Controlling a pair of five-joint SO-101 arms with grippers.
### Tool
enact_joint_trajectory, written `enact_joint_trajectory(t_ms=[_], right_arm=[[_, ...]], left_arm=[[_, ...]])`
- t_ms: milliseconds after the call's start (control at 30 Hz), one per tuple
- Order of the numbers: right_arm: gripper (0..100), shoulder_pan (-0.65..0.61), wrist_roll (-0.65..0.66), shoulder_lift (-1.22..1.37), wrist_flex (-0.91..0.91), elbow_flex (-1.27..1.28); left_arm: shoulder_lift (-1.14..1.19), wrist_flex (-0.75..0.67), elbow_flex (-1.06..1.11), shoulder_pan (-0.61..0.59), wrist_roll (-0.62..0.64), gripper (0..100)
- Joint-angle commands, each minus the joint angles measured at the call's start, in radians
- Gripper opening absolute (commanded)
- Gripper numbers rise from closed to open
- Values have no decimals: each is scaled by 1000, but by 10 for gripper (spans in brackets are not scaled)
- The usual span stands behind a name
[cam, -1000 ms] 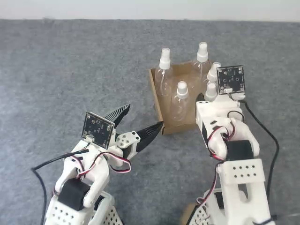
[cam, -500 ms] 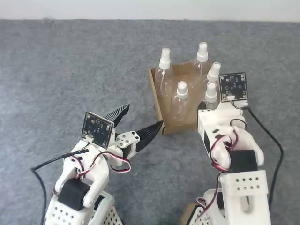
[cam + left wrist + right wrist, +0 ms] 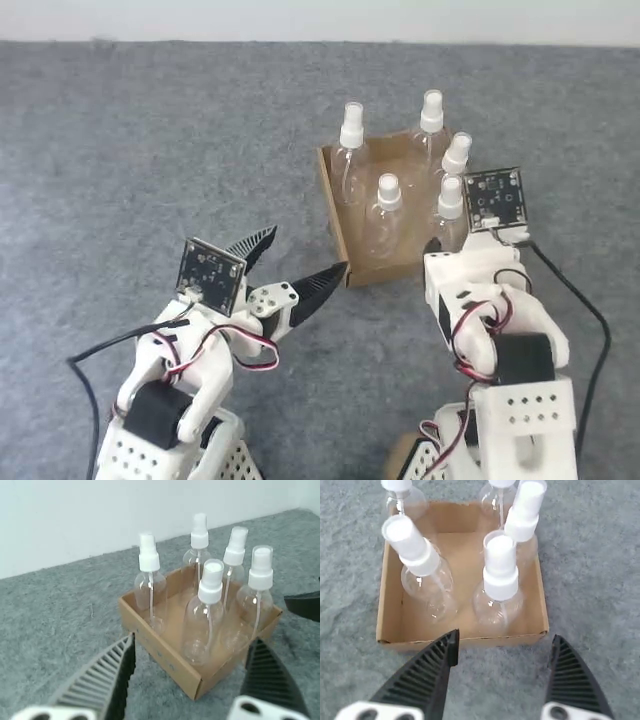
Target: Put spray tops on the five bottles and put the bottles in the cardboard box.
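Five capped bottles (image 3: 383, 215) stand in the cardboard box (image 3: 331, 200); the high view shows the left gripper (image 3: 308, 247) agape beside it, the right wrist view the right gripper (image 3: 504, 636) spread empty.

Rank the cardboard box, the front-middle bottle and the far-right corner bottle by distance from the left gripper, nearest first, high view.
1. The cardboard box: its near corner sits beside the left gripper.
2. The front-middle bottle: inside the box, by its near wall.
3. The far-right corner bottle: at the box's far wall.

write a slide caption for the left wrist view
Five spray bottles, tops on, stand upright in the cardboard box, seen between the open left gripper fingers.
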Motion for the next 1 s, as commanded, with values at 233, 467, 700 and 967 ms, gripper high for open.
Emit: enact_joint_trajectory(t_ms=[233,467,700,967], right_arm=[[236,-1,57,-142,180,-61],[236,-1,57,-231,282,-61],[236,-1,57,-260,317,-60],[236,-1,54,-265,323,-58]], left_arm=[[-17,49,-13,-18,-2,254],[-17,58,-12,-150,-2,253],[-17,58,-12,-169,-2,253],[-18,61,-13,-169,0,253]])
